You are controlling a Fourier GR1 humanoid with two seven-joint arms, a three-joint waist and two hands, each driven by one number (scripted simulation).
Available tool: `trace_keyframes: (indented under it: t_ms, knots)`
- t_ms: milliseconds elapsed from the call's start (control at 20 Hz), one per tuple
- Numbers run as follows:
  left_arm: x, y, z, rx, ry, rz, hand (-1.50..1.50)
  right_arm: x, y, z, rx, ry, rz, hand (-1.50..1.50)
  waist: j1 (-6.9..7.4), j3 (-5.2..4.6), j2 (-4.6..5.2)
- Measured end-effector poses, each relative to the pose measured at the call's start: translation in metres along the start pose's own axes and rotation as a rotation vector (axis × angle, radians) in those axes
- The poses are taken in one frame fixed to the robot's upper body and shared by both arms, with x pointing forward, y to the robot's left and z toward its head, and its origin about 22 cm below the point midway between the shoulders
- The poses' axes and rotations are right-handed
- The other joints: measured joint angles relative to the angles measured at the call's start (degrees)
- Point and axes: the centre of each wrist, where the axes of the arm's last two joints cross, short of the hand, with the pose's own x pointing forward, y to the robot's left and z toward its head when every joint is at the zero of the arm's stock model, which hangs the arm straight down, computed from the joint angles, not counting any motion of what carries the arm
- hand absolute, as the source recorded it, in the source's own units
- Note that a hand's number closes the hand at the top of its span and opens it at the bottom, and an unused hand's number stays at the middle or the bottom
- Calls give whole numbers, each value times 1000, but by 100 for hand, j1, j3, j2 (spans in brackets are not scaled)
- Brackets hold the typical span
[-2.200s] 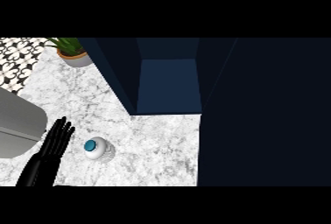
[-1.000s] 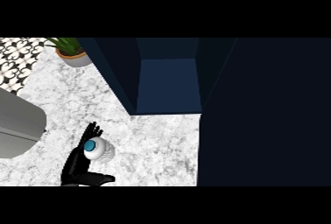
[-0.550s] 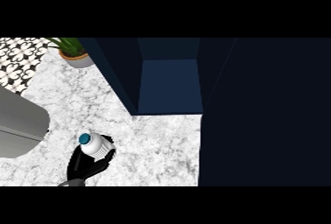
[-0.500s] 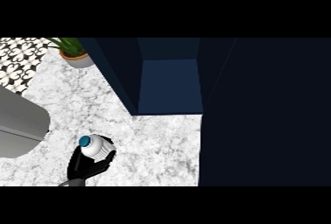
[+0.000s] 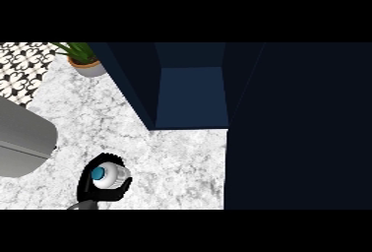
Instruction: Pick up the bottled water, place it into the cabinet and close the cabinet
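Observation:
The bottled water, white with a blue cap, appears from above at the lower left of the head view. My left hand is shut on it, black fingers curled round its sides from below and from the left. The open cabinet lies up and to the right of the bottle, its blue inside showing between dark walls. The dark cabinet door fills the right side. My right hand does not show.
A potted plant stands at the back left on the marble counter. A grey rounded appliance sits at the left edge. A patterned tile area lies at the top left.
My left hand was open beside the bottle, then moved onto it and curled round it. In the last half second the bottle and hand have shifted slightly toward the lower edge.

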Motion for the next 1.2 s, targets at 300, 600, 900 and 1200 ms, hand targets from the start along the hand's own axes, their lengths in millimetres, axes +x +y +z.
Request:
trace_keyframes:
  t_ms: [300,600,900,1200]
  knots:
    - [-2,-9,-3,59,-68,-12,150,0,0,0,1,3,3,-150,25,-28,16]
    - [-3,-44,-24,18,-83,71,150,-1,-1,-2,9,1,10,-150,15,-86,29]
    - [11,-81,-48,-36,-70,117,150,-1,0,-1,14,2,4,-150,19,-101,20]
    - [38,-126,-69,-66,-83,75,150,-2,-3,0,9,0,18,-150,30,-103,22]
